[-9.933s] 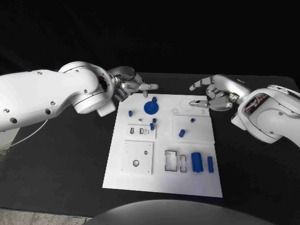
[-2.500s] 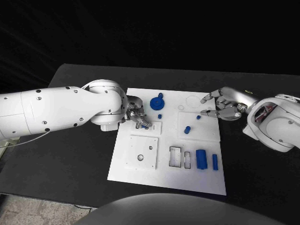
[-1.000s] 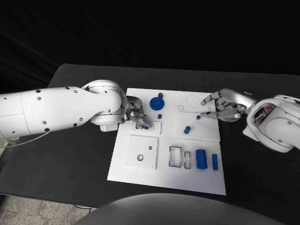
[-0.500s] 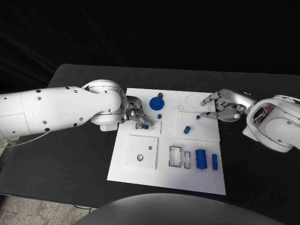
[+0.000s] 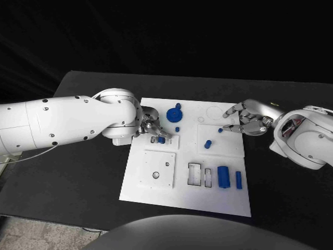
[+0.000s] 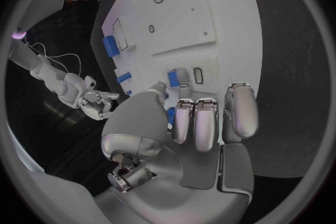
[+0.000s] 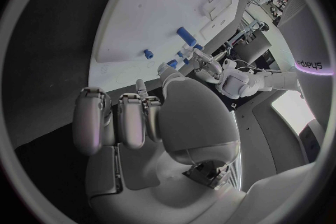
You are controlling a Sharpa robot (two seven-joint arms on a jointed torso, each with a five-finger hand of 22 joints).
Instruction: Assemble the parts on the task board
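Since ten seconds back my left robot hand [image 5: 153, 128] has come down off the far edge of the task board [image 5: 183, 200] and now sits low over its left side, fingers curled in beside a small blue part [image 5: 161, 139] at the upper small square plate. Over the last half second it has hardly shifted. In the left wrist view the fingertips [image 6: 183, 79] close around that blue part [image 6: 172, 78], so I take it as pinched, though the contact is partly hidden by my own fingers.

My right robot hand [image 5: 246, 119] has stayed by the board's right edge, fingers bent inward with nothing between them, its tips close to a small blue peg [image 5: 220, 130].

The rest lies as before: the blue disc [image 5: 173, 115] near the board's far edge, a tiny blue peg [image 5: 177, 129] just below it, a slanted blue piece [image 5: 208, 144] on the right-hand plate, and at the near side a blue cylinder [image 5: 223, 177] with a slim blue bar [image 5: 239, 180] beside it, next to two open rectangular slots [image 5: 194, 174]. The board rests on the black desk [image 5: 76, 177]. My left arm's bulk covers the desk to the board's left and hides part of the board's left edge.
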